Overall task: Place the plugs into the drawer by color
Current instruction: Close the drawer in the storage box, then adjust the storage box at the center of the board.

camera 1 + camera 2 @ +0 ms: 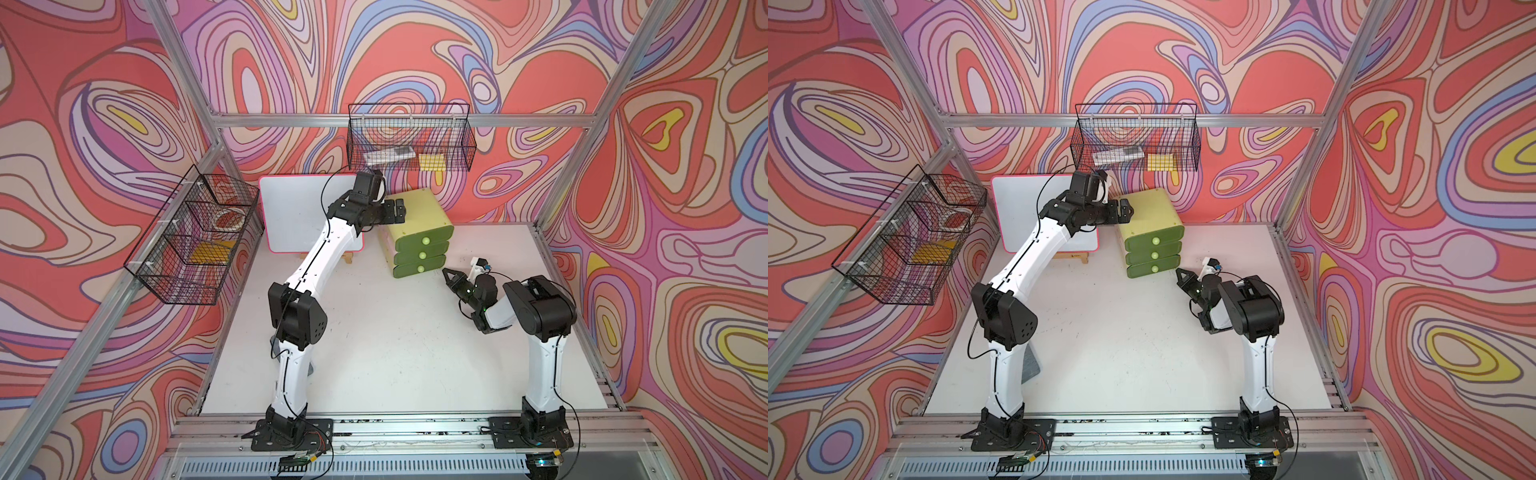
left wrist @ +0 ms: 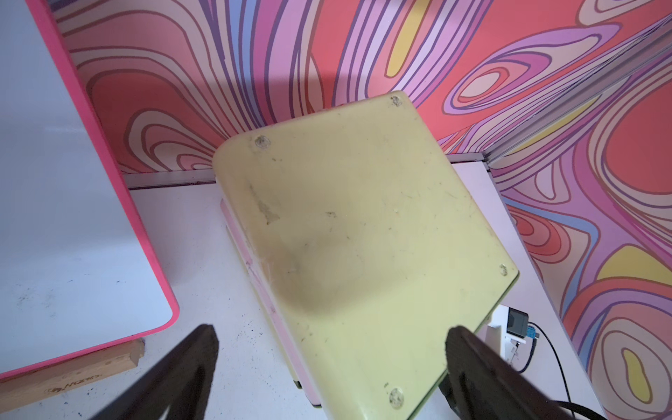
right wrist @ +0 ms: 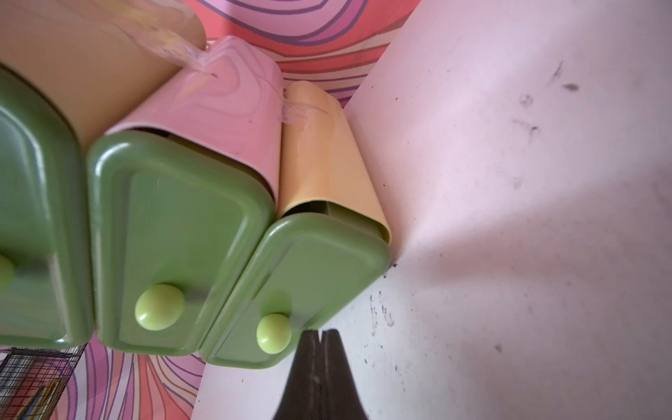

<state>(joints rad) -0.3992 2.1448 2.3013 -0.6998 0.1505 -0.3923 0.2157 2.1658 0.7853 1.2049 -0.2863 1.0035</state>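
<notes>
The drawer (image 1: 415, 216) (image 1: 1148, 212) stands at the back of the table, a pale yellow-green chest with three green fronts and round knobs. All three fronts sit pushed in against the chest. No plugs show in any view. My left gripper (image 1: 399, 210) (image 1: 1125, 210) hovers open over the chest's top, at its left edge. In the left wrist view its fingers (image 2: 203, 349) stand wide apart over the scuffed top (image 2: 363, 236). My right gripper (image 1: 446, 274) (image 1: 1179, 273) (image 3: 322, 332) is shut on nothing. It rests low, just beside the bottom knob (image 3: 273, 332).
A pink-framed whiteboard (image 1: 299, 212) leans on a wooden easel left of the chest. A black wire basket (image 1: 409, 139) hangs on the back wall and another wire basket (image 1: 195, 237) on the left wall. A grey pad (image 1: 1032, 365) lies behind the left arm.
</notes>
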